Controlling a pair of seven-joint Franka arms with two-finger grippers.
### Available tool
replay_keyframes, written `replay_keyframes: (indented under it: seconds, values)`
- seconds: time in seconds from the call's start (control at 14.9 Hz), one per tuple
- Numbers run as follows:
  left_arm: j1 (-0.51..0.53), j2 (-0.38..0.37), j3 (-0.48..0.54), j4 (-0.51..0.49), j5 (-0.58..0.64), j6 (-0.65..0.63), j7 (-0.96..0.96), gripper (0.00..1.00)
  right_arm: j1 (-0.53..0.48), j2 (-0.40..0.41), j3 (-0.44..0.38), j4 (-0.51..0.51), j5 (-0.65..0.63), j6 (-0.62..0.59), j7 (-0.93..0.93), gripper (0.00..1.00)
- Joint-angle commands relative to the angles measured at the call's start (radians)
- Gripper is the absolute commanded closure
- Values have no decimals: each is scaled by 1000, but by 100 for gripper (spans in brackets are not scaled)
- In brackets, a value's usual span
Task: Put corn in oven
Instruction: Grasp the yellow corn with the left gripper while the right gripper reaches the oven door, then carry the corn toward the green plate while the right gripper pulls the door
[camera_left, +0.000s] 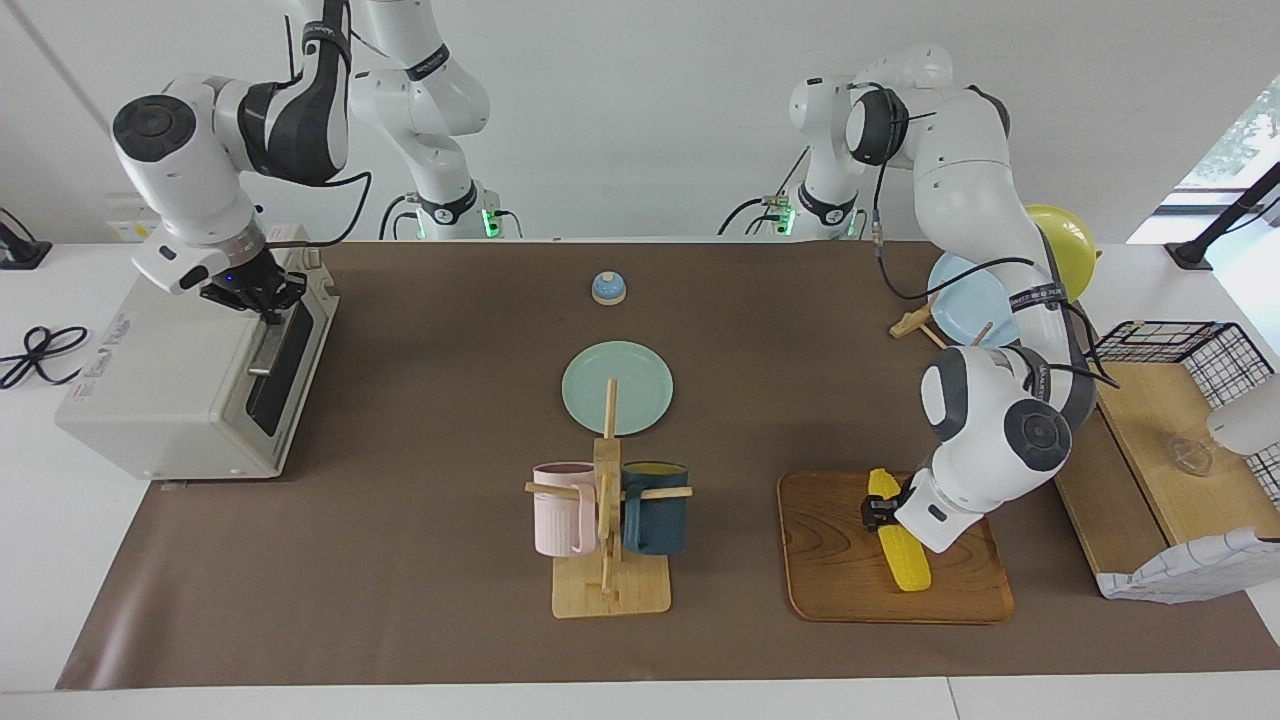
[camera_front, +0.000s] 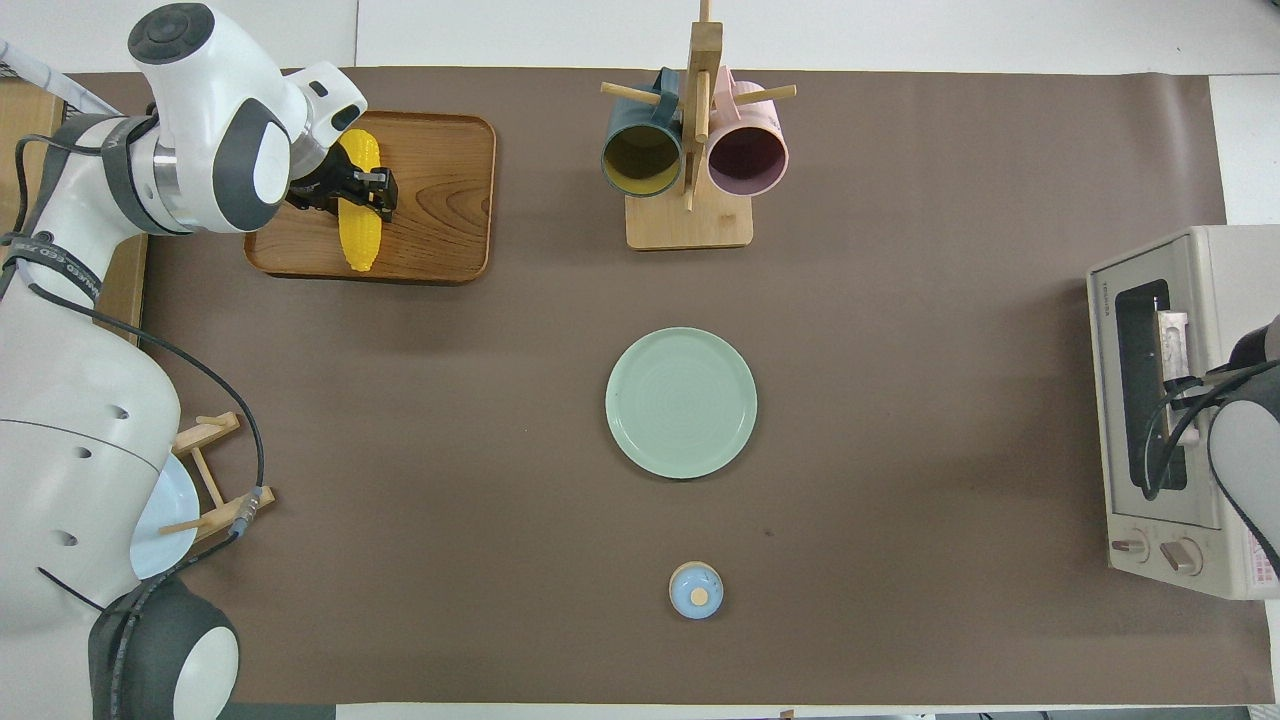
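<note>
Lengthwise, the corn (camera_left: 897, 540) (camera_front: 358, 208) lies flat on the wooden tray (camera_left: 840, 570) (camera_front: 440, 200) at the left arm's end of the bench (camera_left: 420, 420), its long axis running roughly from the robots' side toward the tray's edge farthest from them, slightly slanted (in the overhead view it reads nearly vertical). The left claw (camera_left: 872, 514) (camera_front: 365, 190) is pinched on the corn around the cob's middle, gripping it across its width. The left arm arcs out from its base, elbow high, then folds down so the wrist sits low over the tray, with the claw reaching in almost straight down. The right claw (camera_left: 262, 297) is pressed together at the top edge of the oven (camera_left: 170, 380) (camera_front: 1200, 420), by the metal handle of its door, with the forearm angled down from a raised elbow. The oven stands at the right arm's end of the bench, well apart from the corn, its door shut.
</note>
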Motion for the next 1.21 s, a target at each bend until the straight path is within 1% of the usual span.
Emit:
replay_keyframes:
  seconds: [0.0, 0.07, 0.2, 0.34, 0.4, 0.47, 0.6, 0.67, 0.81, 1.01, 1.14]
  values:
    - [-11, -15, 5, 34, -23, -40, 4, 100, 1, -3, 5, -97, -3, 133, -8, 100]
    - [-11, -35, 6, 28, -37, -50, -2, 100, 3, -3, 5, -107, -1, 149, -8, 100]
    - [-31, -102, 8, 5, -53, -76, -63, 100, 6, 11, 6, -107, 2, 157, -6, 100]
    - [-106, -188, 12, -71, -49, -60, -237, 100, 23, 20, 6, -107, 22, 172, -5, 100]
    - [-134, -228, 11, -110, -48, -60, -290, 100, 23, 26, 6, -107, 35, 175, 1, 100]
    - [-160, -285, 11, -163, -48, -60, -310, 100, 23, 34, 6, -107, 49, 187, 10, 100]
    - [-209, -412, 9, -319, -54, -54, -338, 100, 27, 58, 8, -107, 72, 204, 17, 100]
    - [-235, -464, 6, -396, -54, -19, -371, 100, 38, 68, 6, -107, 85, 221, 17, 100]
    - [-338, -544, 8, -545, -54, 93, -489, 100, 44, 89, 6, -108, 91, 242, 17, 100]
    - [-477, -613, 6, -703, -54, 216, -641, 100, 61, 126, 8, -108, 103, 287, 29, 100]
    - [-550, -643, 5, -778, -56, 300, -712, 100, 67, 149, 8, -108, 109, 321, 43, 100]
